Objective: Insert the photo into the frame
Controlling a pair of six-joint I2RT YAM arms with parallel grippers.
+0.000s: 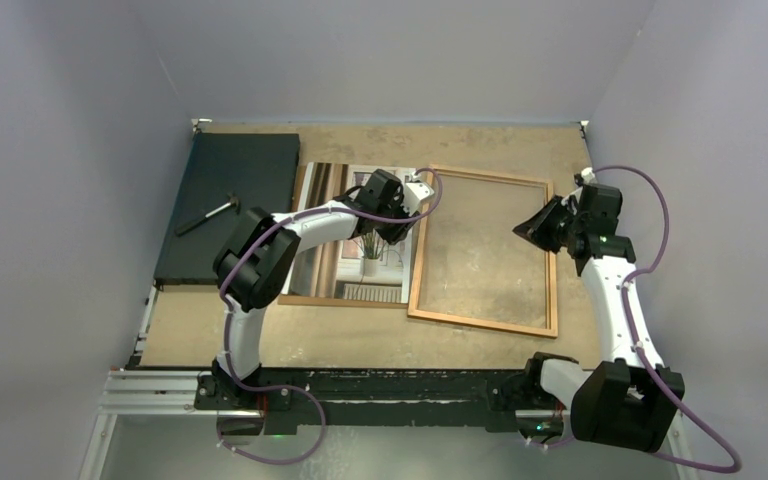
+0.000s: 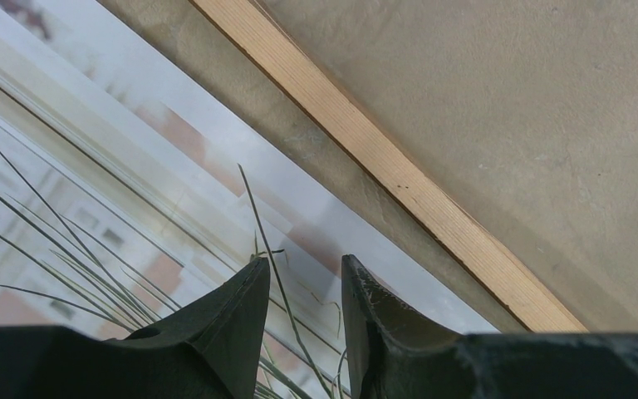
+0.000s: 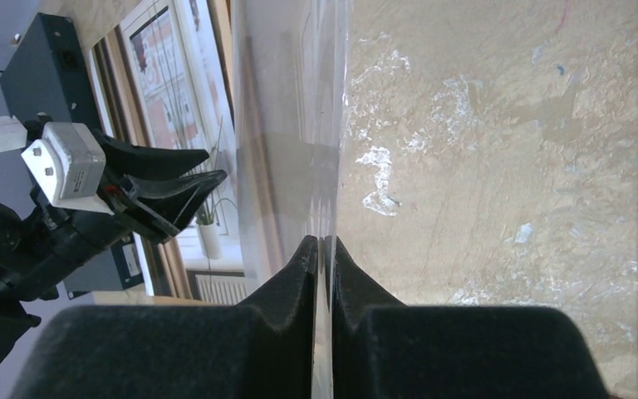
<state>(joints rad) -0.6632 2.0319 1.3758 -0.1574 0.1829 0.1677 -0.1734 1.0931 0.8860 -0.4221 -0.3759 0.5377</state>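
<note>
Left arm (image 1: 290, 235): reaches forward and to the right from its base, elbow raised, wrist over the photo's far right part. Right arm (image 1: 615, 290): rises from its base along the table's (image 1: 360, 340) right side, with the wrist turned left toward the frame's right bar.

The frame (image 1: 480, 323) lies flat right of centre, with bare table showing inside it. Its long sides run away from the bases, skewed slightly clockwise.

The photo (image 1: 375, 265) lies flat just left of the frame, outside it. Its long axis is roughly parallel to the frame's, with the pot toward the near edge. The left wrist view shows a narrow strip of table between the photo and the frame's left bar.

The pane (image 3: 291, 125) is seen edge-on, extending away from the right gripper.

Left gripper (image 2: 303, 266): jaws partly apart, nothing seen between them. The photo lies directly under the tips; contact cannot be told. Right gripper (image 3: 324, 245): clamped on the pane's near edge.
</note>
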